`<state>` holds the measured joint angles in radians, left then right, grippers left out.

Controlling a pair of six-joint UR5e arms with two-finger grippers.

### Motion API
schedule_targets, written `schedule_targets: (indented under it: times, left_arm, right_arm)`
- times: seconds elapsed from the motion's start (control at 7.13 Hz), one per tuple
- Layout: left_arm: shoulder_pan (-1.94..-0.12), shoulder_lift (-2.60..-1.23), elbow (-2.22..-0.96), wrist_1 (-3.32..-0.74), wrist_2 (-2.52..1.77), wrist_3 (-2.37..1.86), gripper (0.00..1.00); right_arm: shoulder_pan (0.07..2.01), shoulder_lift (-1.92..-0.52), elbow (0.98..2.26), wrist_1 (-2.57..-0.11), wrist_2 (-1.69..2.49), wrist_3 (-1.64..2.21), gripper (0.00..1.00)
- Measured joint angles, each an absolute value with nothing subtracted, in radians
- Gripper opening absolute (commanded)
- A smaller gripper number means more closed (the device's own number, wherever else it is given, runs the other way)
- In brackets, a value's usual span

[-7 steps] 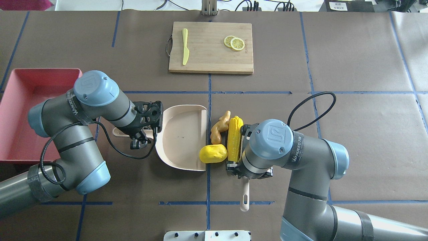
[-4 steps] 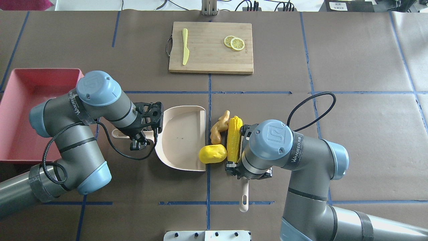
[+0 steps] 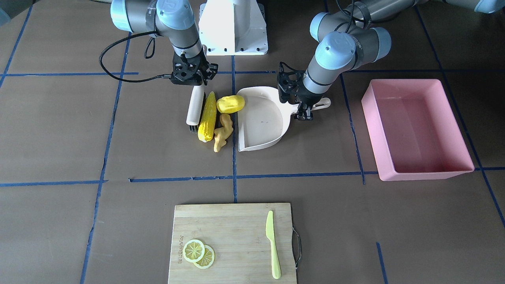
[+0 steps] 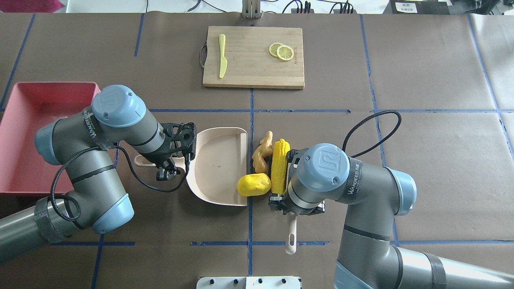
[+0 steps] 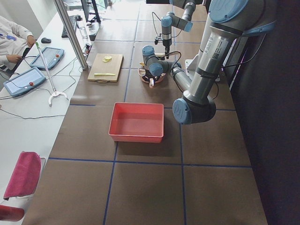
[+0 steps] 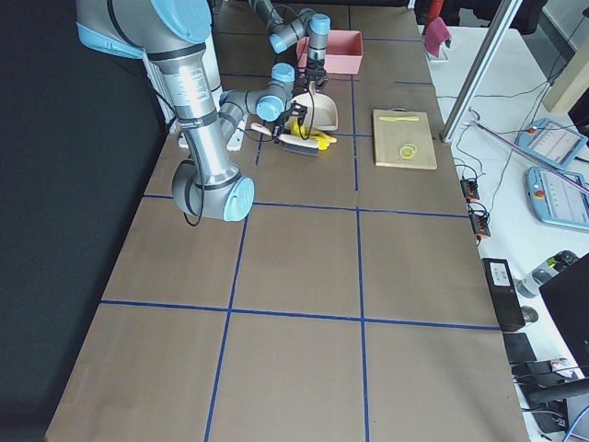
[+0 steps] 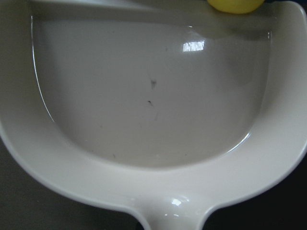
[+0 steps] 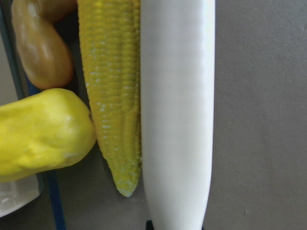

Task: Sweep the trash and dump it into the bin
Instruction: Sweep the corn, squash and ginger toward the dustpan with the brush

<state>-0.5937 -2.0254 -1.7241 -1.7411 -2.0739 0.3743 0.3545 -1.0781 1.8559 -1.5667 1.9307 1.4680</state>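
- Nearest us, our right gripper (image 3: pixel 196 84) is clamped on the one brush (image 3: pixel 195 106), whose side lies against the corn cob (image 4: pixel 280 166).
- We judge this the sweeping step. One corn cob, one yellow lump (image 4: pixel 253 184) and one ginger root (image 4: pixel 261 154) sit at 3 o'clock of the single dustpan (image 4: pixel 217 164).
- Our left gripper (image 4: pixel 166 171) is closed on the dustpan's handle.
- Next we push toward 9 o'clock.
- One bin (image 4: pixel 20 132) lies farther toward 9 o'clock.
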Motion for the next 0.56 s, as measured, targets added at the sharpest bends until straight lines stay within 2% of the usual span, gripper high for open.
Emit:
schedule_targets:
  times: [0.56]
  left_arm:
    - [-0.594, -2.025, -1.729, -1.741, -2.074, 0.372, 0.01]
  right_arm:
    - [0.361, -1.058, 1.847, -1.561, 1.934, 1.475, 0.0]
